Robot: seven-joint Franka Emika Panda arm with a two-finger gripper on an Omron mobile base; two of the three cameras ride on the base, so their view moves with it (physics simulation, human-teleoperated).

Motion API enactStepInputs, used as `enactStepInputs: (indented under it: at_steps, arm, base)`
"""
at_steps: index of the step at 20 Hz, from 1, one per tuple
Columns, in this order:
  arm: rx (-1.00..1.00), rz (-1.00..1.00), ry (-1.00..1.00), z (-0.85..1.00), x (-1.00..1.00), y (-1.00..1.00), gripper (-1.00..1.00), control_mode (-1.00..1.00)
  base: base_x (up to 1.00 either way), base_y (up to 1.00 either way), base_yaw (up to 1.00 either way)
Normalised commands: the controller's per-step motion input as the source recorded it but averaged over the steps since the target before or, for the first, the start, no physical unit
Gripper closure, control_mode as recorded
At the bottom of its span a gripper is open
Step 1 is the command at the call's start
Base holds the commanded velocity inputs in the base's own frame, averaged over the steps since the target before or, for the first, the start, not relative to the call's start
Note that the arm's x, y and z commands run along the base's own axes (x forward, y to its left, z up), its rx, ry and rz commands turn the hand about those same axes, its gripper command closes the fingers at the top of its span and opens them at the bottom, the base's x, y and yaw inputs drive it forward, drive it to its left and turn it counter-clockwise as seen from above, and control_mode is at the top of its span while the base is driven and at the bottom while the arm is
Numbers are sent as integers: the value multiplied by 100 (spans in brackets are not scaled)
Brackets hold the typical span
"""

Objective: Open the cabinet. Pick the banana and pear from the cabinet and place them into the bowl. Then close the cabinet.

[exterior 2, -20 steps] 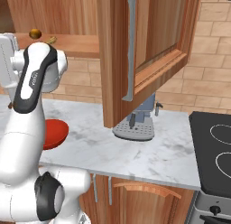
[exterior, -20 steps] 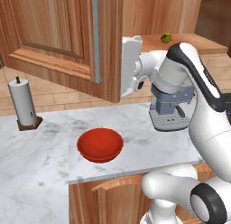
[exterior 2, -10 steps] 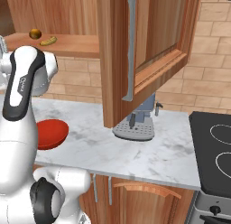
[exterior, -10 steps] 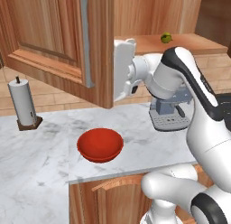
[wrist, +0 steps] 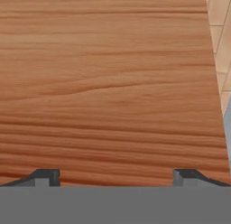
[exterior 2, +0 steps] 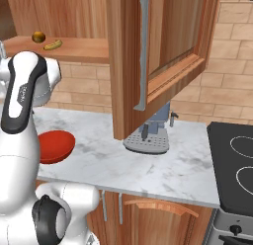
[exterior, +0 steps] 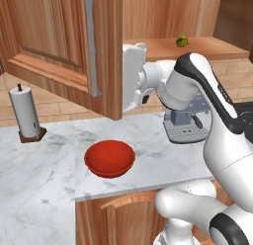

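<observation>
A paper-towel roll (exterior: 26, 112) stands far left on the counter (exterior: 39, 180). The red bowl (exterior: 109, 159) sits below the cabinet's (exterior: 59, 46) swung-out door. The gripper (wrist: 116, 177), jaws spread wide and empty, faces that door's back. The pear (exterior: 182, 41) and banana (exterior 2: 52, 44) lie on the shelf.
</observation>
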Motion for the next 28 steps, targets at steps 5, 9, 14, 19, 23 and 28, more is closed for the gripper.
enactStepInputs:
  at_steps: [5,9,14,19,23,28]
  arm:
    - [-21,0,0,3,0,-10,-100,-100]
    - [-26,-1,0,13,0,-37,-100,-100]
    - [-20,-4,0,9,0,-60,-100,-100]
    - [-18,-6,0,0,0,-63,-100,-100]
    - [-20,-5,0,0,0,-57,-100,-100]
    - [-21,-3,-7,0,0,-46,-100,-100]
  base:
    - [0,0,0]
    - [0,0,0]
    - [0,0,0]
    - [0,0,0]
    - [0,0,0]
    - [0,0,0]
